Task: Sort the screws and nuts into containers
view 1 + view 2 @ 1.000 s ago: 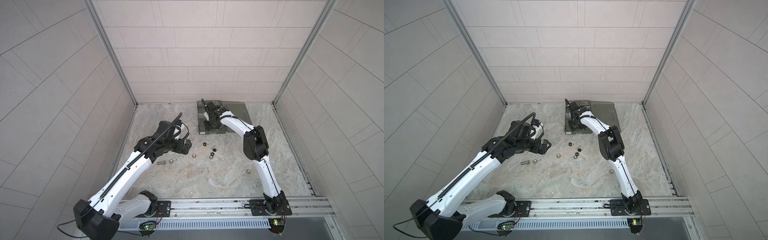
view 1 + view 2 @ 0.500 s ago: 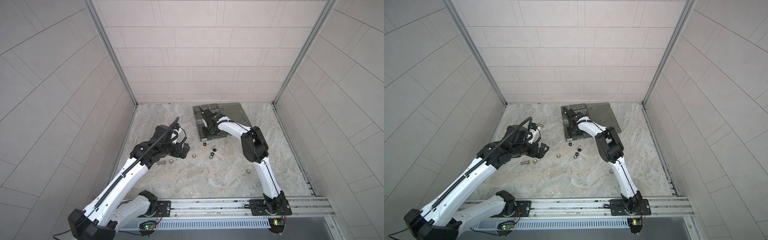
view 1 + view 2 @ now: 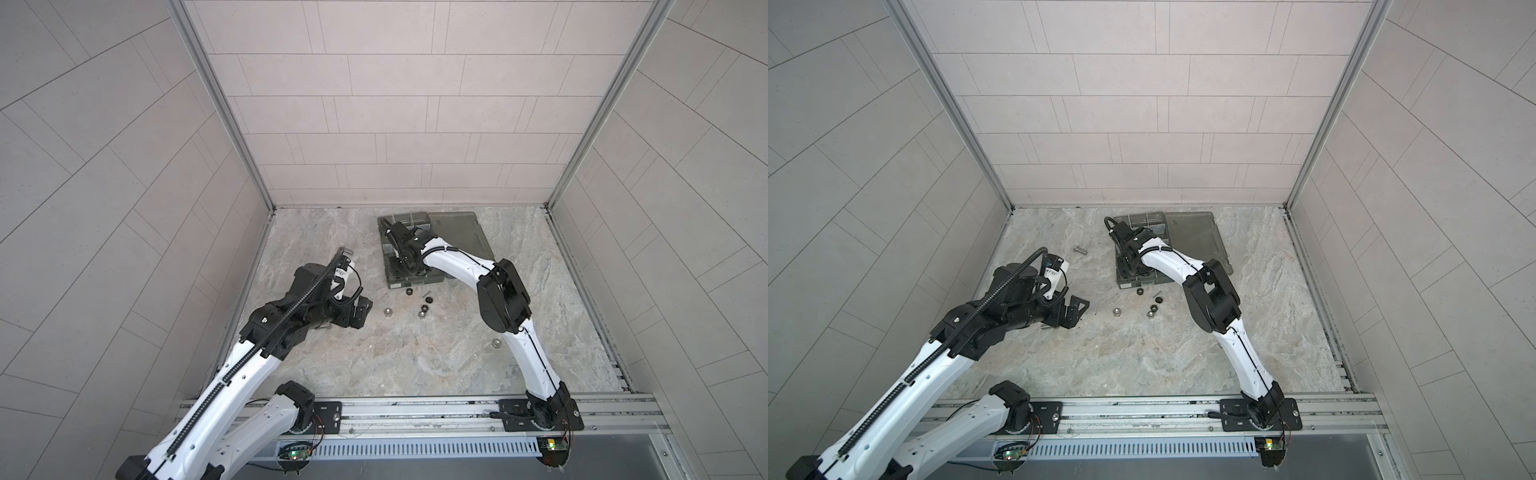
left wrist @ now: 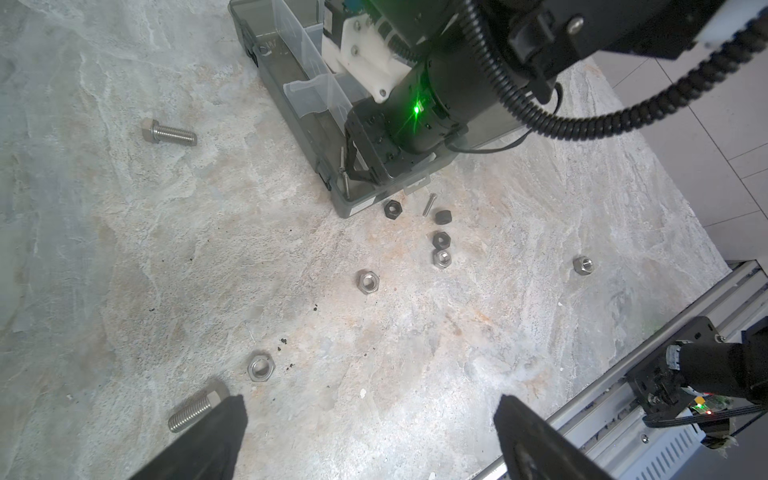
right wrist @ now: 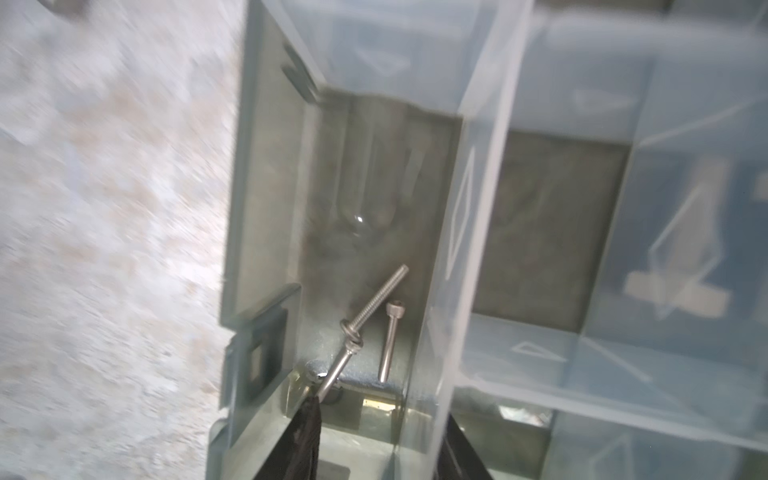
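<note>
By the front rail (image 3: pixel 415 409), the nearest loose piece is a lone silver nut (image 3: pixel 495 343) on the marble counter (image 3: pixel 415 365), close to the right arm.

Over to the left, the left end effector (image 4: pixel 370 436) hangs above the counter. Its fingers are spread wide with nothing between them. A thick hex bolt (image 4: pixel 195 409) lies just beside one finger (image 4: pixel 208 436), with a second silver nut (image 4: pixel 261 368) near it.

Farther in sits a third silver nut (image 4: pixel 367 281). Beyond it is a small cluster of nuts (image 4: pixel 441 239), mostly black, and a thin loose screw (image 4: pixel 429 204) just outside the organizer box (image 3: pixel 392 284).

The box is open, its lid (image 3: pixel 461 232) lying flat beside it. The right end effector (image 5: pixel 382 409) reaches down into the box's near corner compartment (image 5: pixel 374 187), half spread with nothing pinched between its fingers. Thin screws (image 5: pixel 390 340) lie on that compartment's floor, and one of them ends against a fingertip (image 5: pixel 307 419).

Well to the left of the box, another thick bolt (image 3: pixel 1079 250) lies alone.
</note>
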{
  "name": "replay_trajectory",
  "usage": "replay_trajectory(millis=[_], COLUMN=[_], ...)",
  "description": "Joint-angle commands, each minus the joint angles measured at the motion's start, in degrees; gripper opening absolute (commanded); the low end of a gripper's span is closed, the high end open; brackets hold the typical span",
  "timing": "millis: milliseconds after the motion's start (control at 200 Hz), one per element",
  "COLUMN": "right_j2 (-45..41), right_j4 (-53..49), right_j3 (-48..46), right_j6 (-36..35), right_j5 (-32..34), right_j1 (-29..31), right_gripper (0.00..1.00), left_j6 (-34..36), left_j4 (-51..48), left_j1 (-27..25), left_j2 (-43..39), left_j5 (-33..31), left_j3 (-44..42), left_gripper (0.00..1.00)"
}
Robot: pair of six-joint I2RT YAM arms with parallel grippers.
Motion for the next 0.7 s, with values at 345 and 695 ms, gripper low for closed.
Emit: replay_trajectory(millis=[345, 695], right_j2=[-8.22, -25.24], right_j4=[-5.48, 2.9], right_j3=[-2.59, -29.3], right_j6=[-2.15, 0.33], right_j5=[6.79, 5.09], right_j1=[1.62, 2.08], right_gripper=[0.54, 0.56], left_j6=[0.32, -1.14], left_j4=[-0.17, 4.0], left_j1=[-0.14, -0.14], left_j2=[1.36, 6.82], left_j5=[0.11, 2.39], left_j3=[0.26, 1.71], left_gripper=[1.0, 1.0])
